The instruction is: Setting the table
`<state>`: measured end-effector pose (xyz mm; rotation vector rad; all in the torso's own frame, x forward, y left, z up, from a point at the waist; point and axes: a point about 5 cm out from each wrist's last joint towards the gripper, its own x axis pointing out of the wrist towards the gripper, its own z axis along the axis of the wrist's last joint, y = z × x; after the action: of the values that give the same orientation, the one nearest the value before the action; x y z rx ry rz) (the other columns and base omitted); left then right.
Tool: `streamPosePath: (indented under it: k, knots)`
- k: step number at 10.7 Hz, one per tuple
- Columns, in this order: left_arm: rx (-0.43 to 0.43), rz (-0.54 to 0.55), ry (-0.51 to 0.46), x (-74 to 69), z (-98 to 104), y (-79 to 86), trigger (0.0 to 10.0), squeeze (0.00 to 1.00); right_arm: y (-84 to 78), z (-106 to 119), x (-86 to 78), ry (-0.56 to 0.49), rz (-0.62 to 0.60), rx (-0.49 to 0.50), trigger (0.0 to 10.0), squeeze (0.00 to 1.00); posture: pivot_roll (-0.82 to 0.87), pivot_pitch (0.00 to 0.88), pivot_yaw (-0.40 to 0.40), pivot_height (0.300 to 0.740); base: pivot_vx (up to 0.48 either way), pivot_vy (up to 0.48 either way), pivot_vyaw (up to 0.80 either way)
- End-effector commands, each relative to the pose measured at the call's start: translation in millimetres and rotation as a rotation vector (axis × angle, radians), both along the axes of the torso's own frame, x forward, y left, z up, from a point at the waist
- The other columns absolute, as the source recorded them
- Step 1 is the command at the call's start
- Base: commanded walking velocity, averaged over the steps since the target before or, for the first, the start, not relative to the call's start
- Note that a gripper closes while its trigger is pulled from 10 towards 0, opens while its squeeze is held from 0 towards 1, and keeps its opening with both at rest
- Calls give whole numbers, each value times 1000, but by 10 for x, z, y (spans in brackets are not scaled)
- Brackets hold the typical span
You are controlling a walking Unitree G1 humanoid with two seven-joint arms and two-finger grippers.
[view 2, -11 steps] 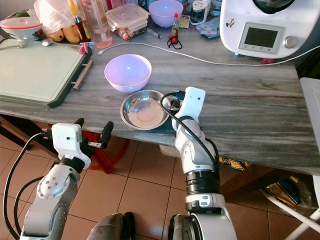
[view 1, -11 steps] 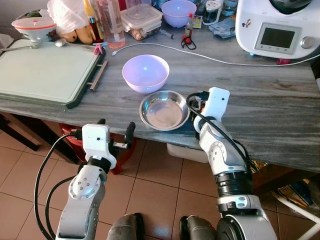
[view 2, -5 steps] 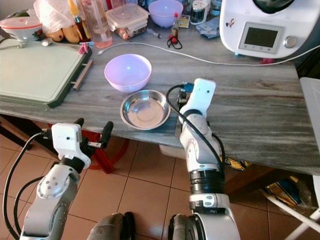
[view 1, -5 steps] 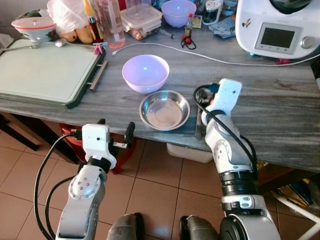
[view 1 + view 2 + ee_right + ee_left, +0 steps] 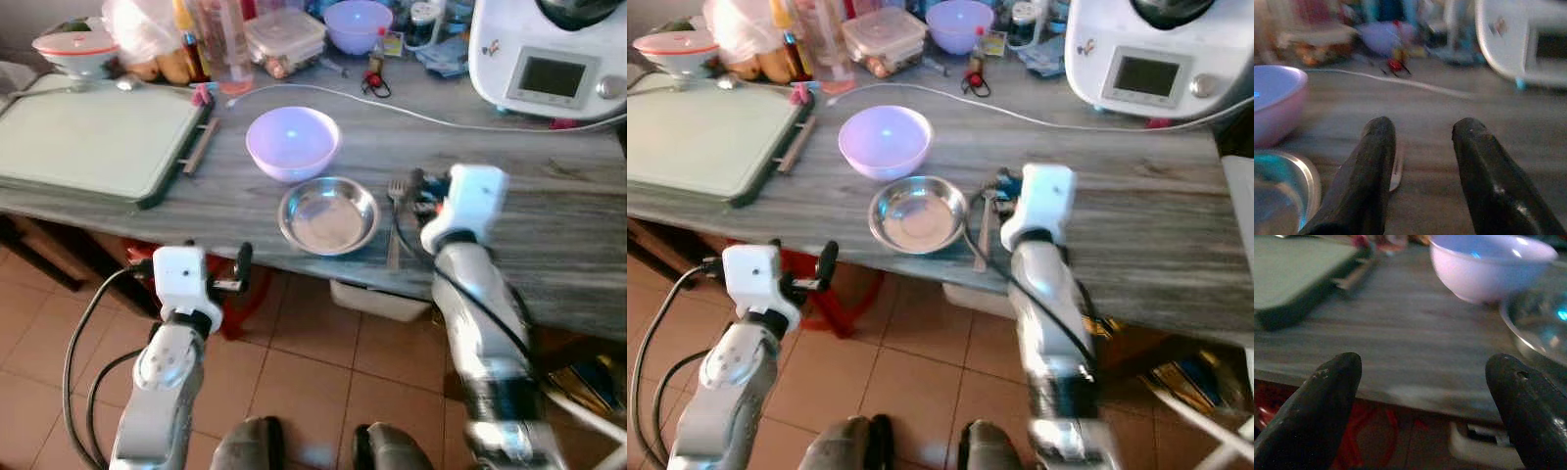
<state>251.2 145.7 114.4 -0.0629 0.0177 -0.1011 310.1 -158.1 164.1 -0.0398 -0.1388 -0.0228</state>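
Our right gripper (image 5: 1422,161) hovers open and empty over the fork (image 5: 394,225), which lies at the table's (image 5: 549,245) front edge beside the steel bowl (image 5: 328,215); a careless nudge could tip the fork off. Left gripper (image 5: 1420,406) open, idle.

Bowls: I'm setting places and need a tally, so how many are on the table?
4: a lilac bowl mid-table, a steel bowl just in front of it near the edge, a red-rimmed white bowl at the back left, and another lilac bowl at the back among clutter that could hide more.
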Motion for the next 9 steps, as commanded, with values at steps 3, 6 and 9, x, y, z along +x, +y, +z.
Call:
streamPosePath:
  k: [3, 6, 9]
  knots:
    - [19, 28, -27, 86, 29, 94, 10000, 0, -113, -130, -138, 31, -23, 7, 10000, 0, 8, 0, 70, 740, -166, 0, 0]
    - [28, 27, -35, 113, 42, 138, 10000, 0, -195, -201, -180, 60, -75, 12, 10000, 0, -1, 0, 84, 740, -259, 0, 0]
    - [30, 25, -21, 80, -5, 138, 10000, 0, -248, -285, -242, 94, -80, 4, 10000, 0, -3, 0, 87, 740, -268, 0, 0]
